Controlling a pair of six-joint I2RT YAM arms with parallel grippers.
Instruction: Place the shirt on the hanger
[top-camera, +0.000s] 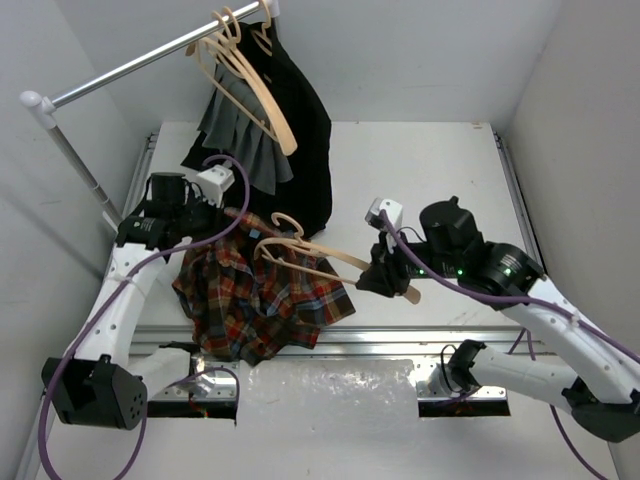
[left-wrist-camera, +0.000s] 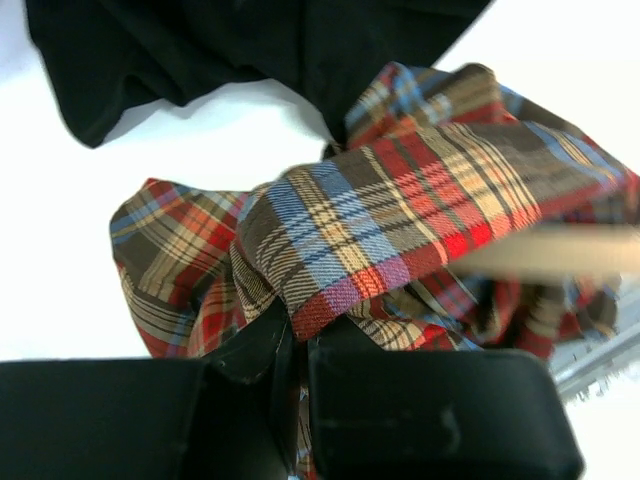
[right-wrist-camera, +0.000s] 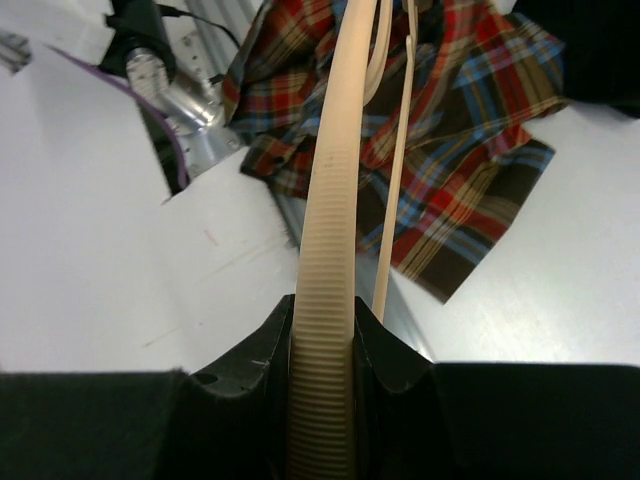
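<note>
The plaid shirt (top-camera: 262, 305) lies bunched on the table's near left, one part lifted. My left gripper (top-camera: 225, 212) is shut on a fold of its red and blue cloth (left-wrist-camera: 400, 210), pinched between the jaws (left-wrist-camera: 300, 345). The tan hanger (top-camera: 320, 258) hangs over the shirt, its hook toward the left arm. My right gripper (top-camera: 385, 275) is shut on one ribbed arm of the hanger (right-wrist-camera: 335, 200), which runs out from the jaws (right-wrist-camera: 322, 345) toward the shirt (right-wrist-camera: 470, 150). A blurred pale bar of the hanger (left-wrist-camera: 560, 250) crosses the left wrist view.
A white clothes rail (top-camera: 130, 68) at the back left carries several tan hangers (top-camera: 240, 70), a black garment (top-camera: 300, 130) and a grey garment (top-camera: 240, 140). The black garment's hem (left-wrist-camera: 250, 50) rests on the table just behind the shirt. A metal rail (top-camera: 400, 335) runs along the near edge.
</note>
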